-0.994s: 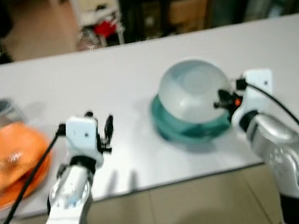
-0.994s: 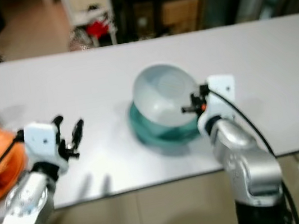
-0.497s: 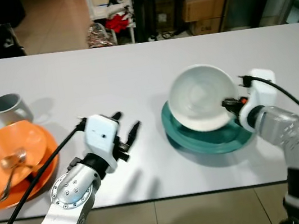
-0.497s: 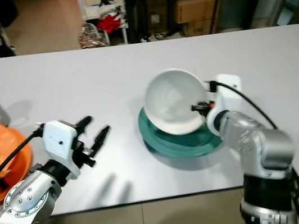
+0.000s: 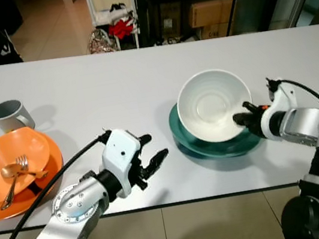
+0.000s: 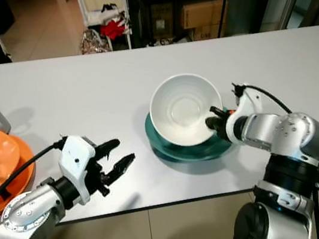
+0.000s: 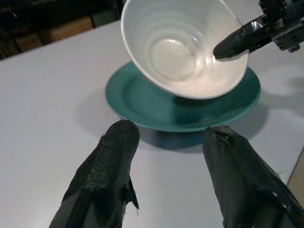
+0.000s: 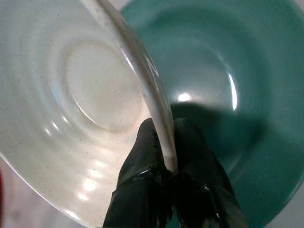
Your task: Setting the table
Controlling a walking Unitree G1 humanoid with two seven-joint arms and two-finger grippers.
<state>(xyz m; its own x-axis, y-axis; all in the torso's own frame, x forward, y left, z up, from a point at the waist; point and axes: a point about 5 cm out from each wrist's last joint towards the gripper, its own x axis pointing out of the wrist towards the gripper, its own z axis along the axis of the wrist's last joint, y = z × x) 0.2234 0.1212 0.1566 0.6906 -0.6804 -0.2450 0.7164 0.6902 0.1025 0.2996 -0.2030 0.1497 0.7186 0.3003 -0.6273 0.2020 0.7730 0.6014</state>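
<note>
glossy white bowl (image 5: 215, 105), glossy teal plate (image 5: 212, 146), matt table (image 5: 111, 84)

We count: one round white ceramic bowl (image 5: 215, 104), one teal plate (image 5: 212, 145), one orange plate (image 5: 10, 173), one grey mug (image 5: 10, 115), one fork (image 5: 12, 179), one spoon (image 5: 10, 171).

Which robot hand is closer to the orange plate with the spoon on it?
The left. The left gripper hovers over the table between the orange plate and the teal one, while the right gripper is across the table, pinching the white bowl's rim.
</note>
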